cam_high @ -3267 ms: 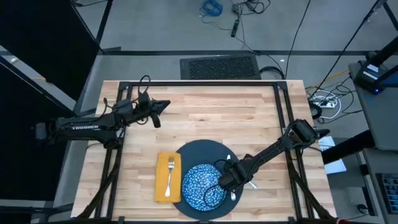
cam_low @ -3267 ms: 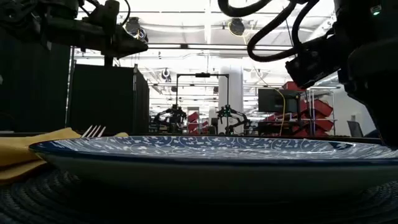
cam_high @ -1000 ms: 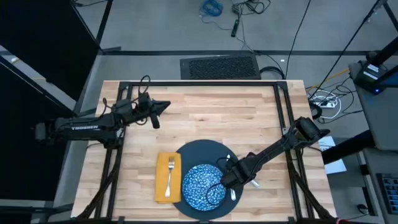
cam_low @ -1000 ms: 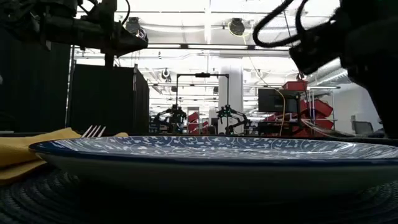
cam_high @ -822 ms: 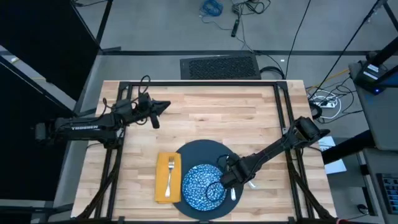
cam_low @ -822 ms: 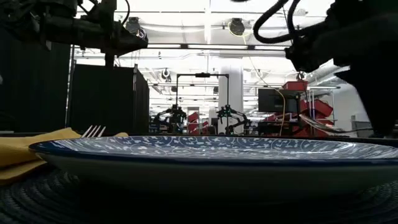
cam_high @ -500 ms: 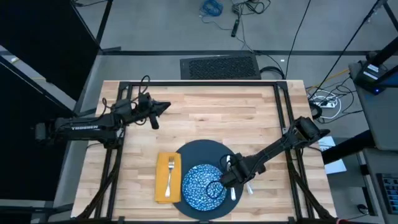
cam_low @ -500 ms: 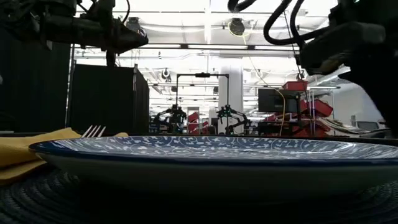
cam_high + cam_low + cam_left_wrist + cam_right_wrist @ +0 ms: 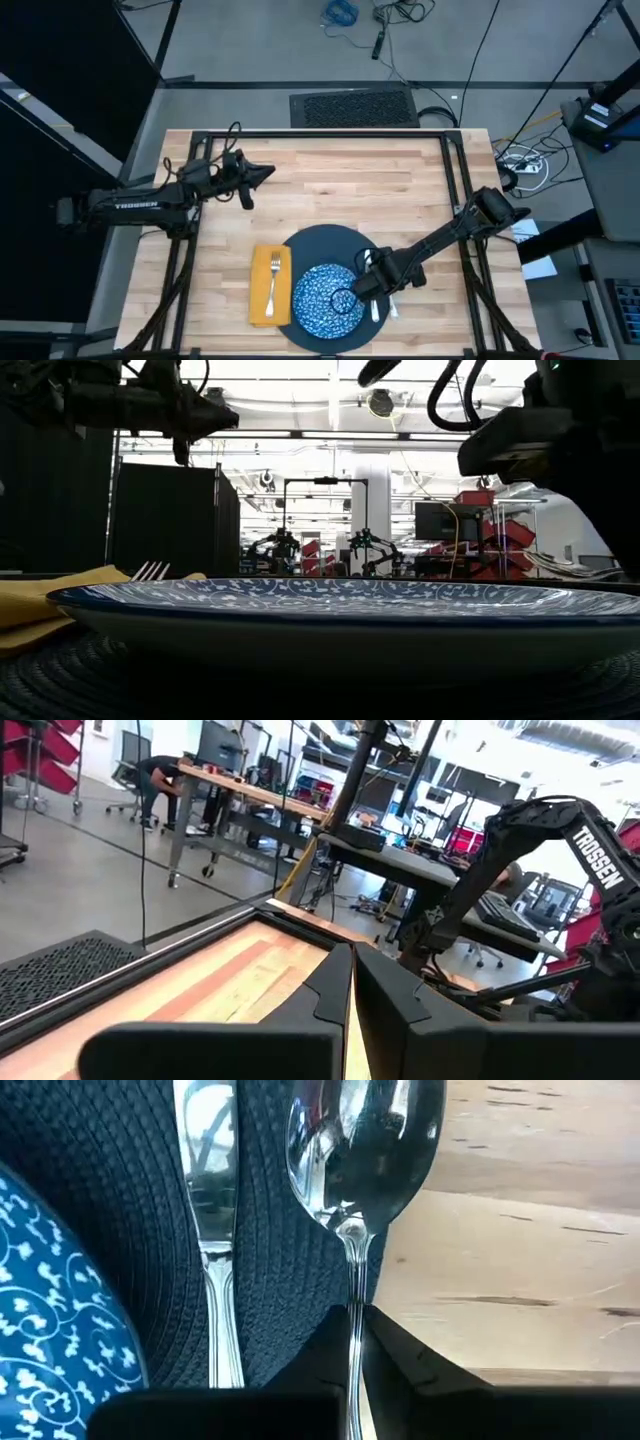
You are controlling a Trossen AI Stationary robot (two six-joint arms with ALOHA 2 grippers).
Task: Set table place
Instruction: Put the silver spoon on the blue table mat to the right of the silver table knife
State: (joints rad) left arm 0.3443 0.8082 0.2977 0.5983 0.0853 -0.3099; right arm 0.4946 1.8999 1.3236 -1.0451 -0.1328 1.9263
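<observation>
Right gripper point(image 9: 372, 290) sits low at the lower centre of the high view, at the right edge of the woven dark mat point(image 9: 325, 245). In the right wrist view its fingers are closed onto the handle of the spoon point(image 9: 360, 1170); the handle runs straight back between them and the bowl points directly away, so the spoon's long axis lies in line with the fingers.

The spoon bowl straddles the mat edge, half over bare table point(image 9: 520, 1260). The knife point(image 9: 210, 1230) lies just beside it on the mat, parallel, apart from it by a narrow strip of weave. Beyond the knife is the blue patterned plate point(image 9: 50, 1340). Whether the spoon is resting on the surface or held slightly above it cannot be judged from these views.

Napkin point(image 9: 269, 285) with the fork point(image 9: 273, 280) on it lies at the plate's far side, left of centre in the high view, well clear.

Left gripper point(image 9: 262, 171) waits in the upper left of the table, fingers together, holding nothing.

Judgement: the knife is the only near obstruction; any sideways shift toward it risks contact.
</observation>
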